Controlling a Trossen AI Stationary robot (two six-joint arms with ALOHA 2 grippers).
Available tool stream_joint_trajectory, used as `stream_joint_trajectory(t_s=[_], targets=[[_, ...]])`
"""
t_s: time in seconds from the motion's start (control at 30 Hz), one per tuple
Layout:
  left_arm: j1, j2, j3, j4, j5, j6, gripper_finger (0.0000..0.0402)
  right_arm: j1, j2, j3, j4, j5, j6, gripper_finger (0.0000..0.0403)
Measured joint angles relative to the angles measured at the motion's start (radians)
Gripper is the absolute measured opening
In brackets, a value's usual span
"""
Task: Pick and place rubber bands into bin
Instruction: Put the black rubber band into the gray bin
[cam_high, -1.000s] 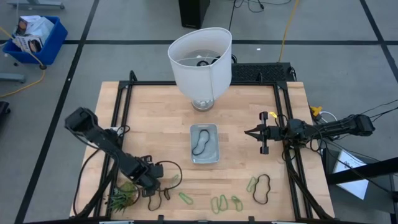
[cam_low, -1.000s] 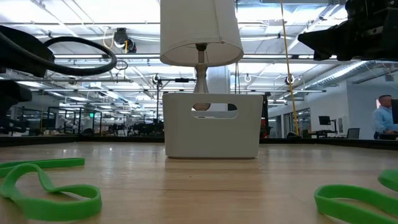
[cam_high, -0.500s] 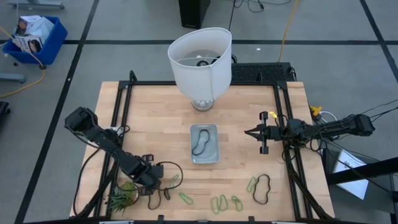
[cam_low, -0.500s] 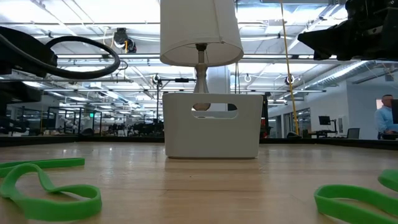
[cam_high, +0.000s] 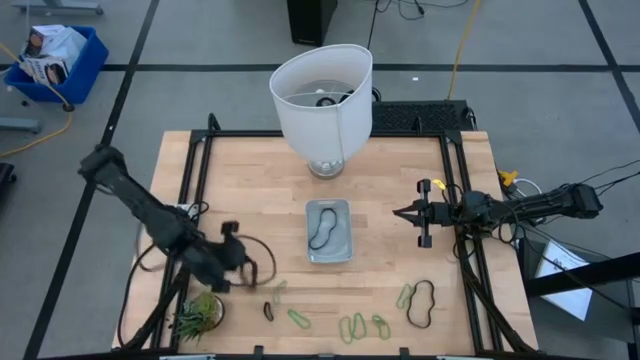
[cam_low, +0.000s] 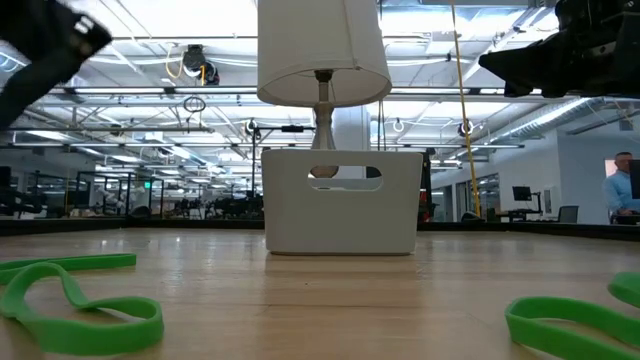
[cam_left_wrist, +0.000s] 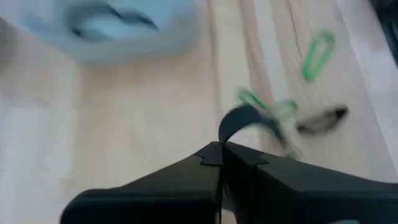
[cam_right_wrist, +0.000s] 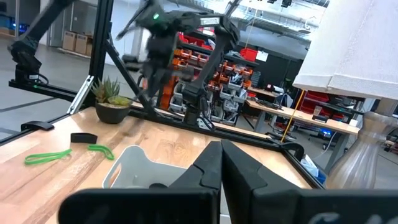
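Note:
The bin sits mid-table with a dark rubber band inside it. My left gripper hovers left of the bin and nearer the table's front, shut on a dark rubber band. On the table near the front edge lie a small dark band, several green bands and a longer dark band. My right gripper waits shut, right of the bin, touching nothing. My left gripper pinches the dark rubber band between its two shut fingertips. The band arches out from the tips as a loose loop and looks clear of the table. The view is blurred, so which part of the loop is held cannot be told.
A white lamp stands at the table's far middle. A small spiky plant sits at the front left corner. A black frame borders the table. A blue crate is on the floor beyond.
My left gripper has risen from the table by the plant and swung toward the far edge. It has taken a dark rubber band up with it; only one small dark band stays where two lay.

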Motion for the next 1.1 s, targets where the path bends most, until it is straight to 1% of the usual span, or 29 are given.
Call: stream_joint_trajectory(t_s=[0.13, 0.27, 0.4, 0.5, 0.6, 0.7, 0.83, 0.93, 1.0, 1.1], targets=[[-0.009, -0.134, -0.01, -0.009, -0.136, 0.061, 0.0005, 0.0, 0.0, 0.0, -0.001, 0.0, 0.0, 0.0], [-0.009, -0.228, -0.089, 0.077, -0.215, 0.158, 0.0004, 0.0, 0.0, 0.0, -0.005, -0.001, -0.001, 0.0], [-0.002, -0.319, -0.237, 0.242, -0.257, 0.231, 0.0003, 0.0, 0.0, 0.0, -0.011, -0.001, -0.001, 0.0], [0.019, -0.369, -0.366, 0.425, -0.304, 0.241, 0.0003, 0.0, 0.0, 0.0, -0.013, -0.001, -0.001, 0.0], [0.046, -0.385, -0.487, 0.626, -0.314, 0.301, 0.0003, 0.0, 0.0, 0.0, -0.014, -0.001, -0.001, 0.0], [0.096, -0.386, -0.562, 0.79, -0.314, 0.336, 0.0003, 0.0, 0.0, 0.0, -0.013, 0.0, -0.001, 0.0], [0.18, -0.382, -0.585, 0.981, -0.315, 0.384, 0.0002, 0.0, 0.0, 0.0, -0.013, 0.001, -0.004, 0.0], [0.231, -0.359, -0.569, 1.106, -0.299, 0.47, 0.0002, 0.0, 0.0, 0.0, -0.013, 0.002, -0.005, 0.0], [0.263, -0.323, -0.54, 1.149, -0.28, 0.514, 0.0002, 0.0, 0.0, 0.0, -0.013, 0.002, -0.005, 0.0], [0.31, -0.248, -0.477, 1.145, -0.256, 0.55, 0.0002, 0.0, 0.0, 0.0, -0.013, 0.002, -0.005, 0.0]])
